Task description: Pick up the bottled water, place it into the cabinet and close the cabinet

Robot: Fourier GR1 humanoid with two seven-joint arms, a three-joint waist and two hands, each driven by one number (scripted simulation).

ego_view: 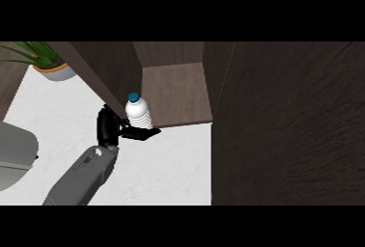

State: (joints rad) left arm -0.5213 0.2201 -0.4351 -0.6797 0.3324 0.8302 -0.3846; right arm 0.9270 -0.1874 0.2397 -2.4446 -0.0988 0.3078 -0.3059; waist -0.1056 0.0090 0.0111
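A: Colours? Bottle (139, 113) at frame centre: white, ribbed body, teal-blue cap.

B: Hand (113, 128) beside it black, forearm (84, 176) grey. Cabinet (285, 120) dark brown woodgrain, shelf (176, 94) inside lighter brown.

A: Counter (164, 169) white, faint grey marbling.

B: Upper left: green plant (35, 53), pale grey-white pot (57, 72). Left edge: grey object (14, 154), can't tell what.

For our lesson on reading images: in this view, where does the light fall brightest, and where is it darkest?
Head view: the white counter is brightest and evenly lit; the dark cabinet door at right is darkest, its grain barely showing; the cabinet shelf is mid-toned; the left hand by the bottled water reads as a near-black shape.
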